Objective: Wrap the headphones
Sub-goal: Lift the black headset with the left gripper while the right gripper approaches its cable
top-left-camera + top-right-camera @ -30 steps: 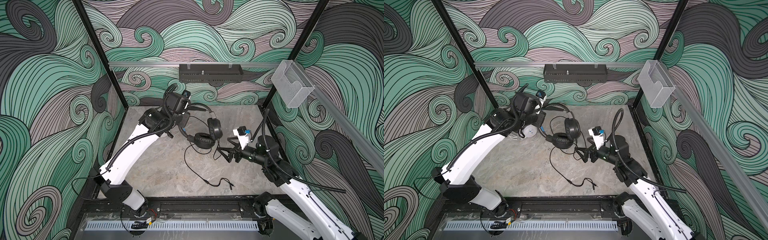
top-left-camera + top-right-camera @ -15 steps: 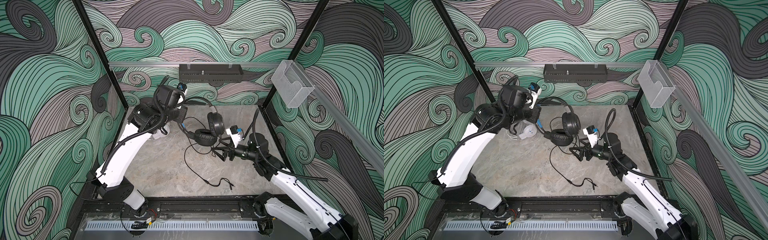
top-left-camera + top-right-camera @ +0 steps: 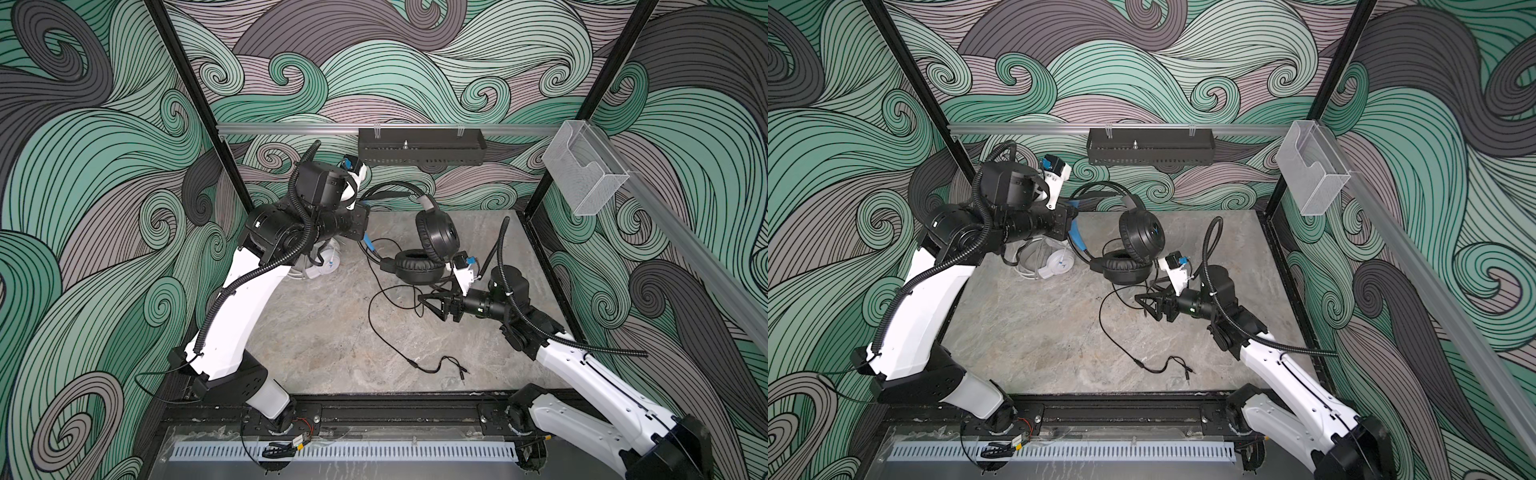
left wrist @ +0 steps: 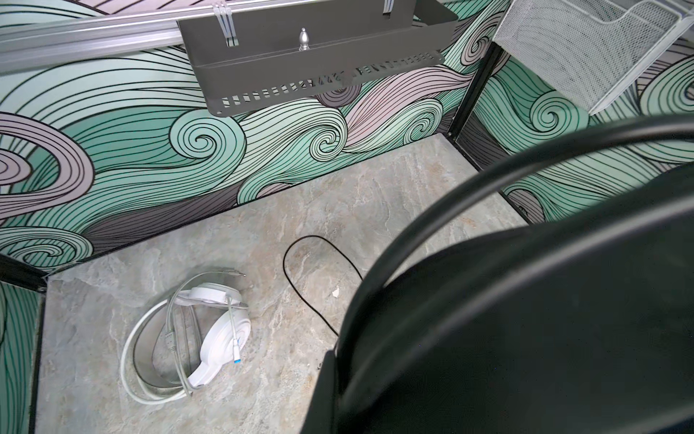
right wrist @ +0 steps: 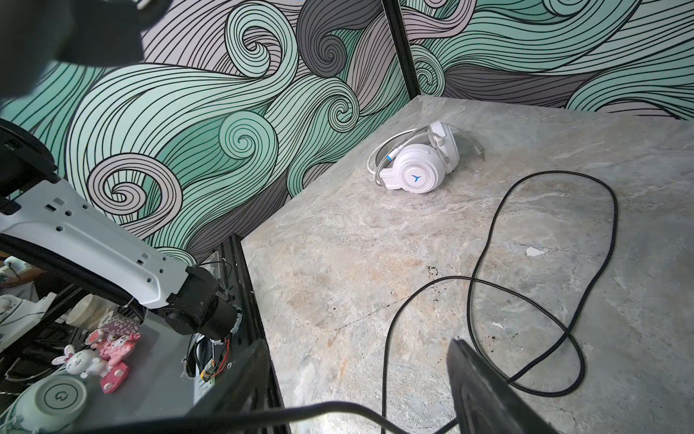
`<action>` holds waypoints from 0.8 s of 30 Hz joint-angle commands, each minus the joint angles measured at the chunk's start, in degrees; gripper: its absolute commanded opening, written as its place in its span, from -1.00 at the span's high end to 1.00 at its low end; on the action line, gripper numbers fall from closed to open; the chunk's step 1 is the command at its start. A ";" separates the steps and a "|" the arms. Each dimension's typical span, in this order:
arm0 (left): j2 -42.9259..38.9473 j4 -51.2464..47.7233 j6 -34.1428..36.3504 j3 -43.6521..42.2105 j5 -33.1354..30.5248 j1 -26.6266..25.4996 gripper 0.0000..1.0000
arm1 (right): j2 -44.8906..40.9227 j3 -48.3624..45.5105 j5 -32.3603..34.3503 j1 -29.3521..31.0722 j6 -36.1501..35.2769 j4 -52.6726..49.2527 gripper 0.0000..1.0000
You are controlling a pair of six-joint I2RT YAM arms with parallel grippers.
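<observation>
In both top views, left gripper (image 3: 361, 208) is clamped on the black headset's (image 3: 436, 237) band, its arch running left to right, cups down mid-table. Left wrist: white headset (image 4: 221, 330) lies flat, back-left corner. Right wrist shows right gripper (image 5: 360, 390) jaws apart, cable (image 5: 471, 280) between.

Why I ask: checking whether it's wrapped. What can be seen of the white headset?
The white headset lies on the grey marbled tabletop near the back left corner. It looks like glossy white plastic: round cups, a blue Y-shaped mark on one cup's outer face, a thin band. Its pale cable is looped around band and cups. Only the tabletop touches it.
</observation>
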 commanded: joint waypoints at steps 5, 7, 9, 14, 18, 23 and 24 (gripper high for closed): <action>-2.07 1.44 -4.77 5.36 5.05 1.73 1.00 | 1.46 0.11 -0.01 1.18 -0.17 3.21 -0.51; -2.59 1.53 -5.10 5.42 5.29 2.24 1.00 | 2.19 0.52 -0.11 1.70 -0.33 3.85 -0.50; -3.02 1.63 -6.03 5.37 5.99 3.10 1.00 | 2.99 1.09 -0.17 2.10 -0.90 4.05 -0.45; -3.50 1.47 -8.07 5.49 8.22 5.47 1.00 | 3.31 1.16 -0.10 2.59 -1.13 4.19 -0.13; -3.83 1.26 -9.05 5.46 9.84 7.21 1.00 | 3.22 0.91 -0.15 2.82 -1.04 4.49 0.11; -4.39 1.51 -10.13 4.94 12.13 9.34 1.00 | 4.26 1.14 -0.06 3.22 -0.96 5.73 0.10; -4.62 1.74 -10.48 4.81 12.65 9.76 1.00 | 4.74 1.12 0.08 3.23 -0.96 6.07 0.09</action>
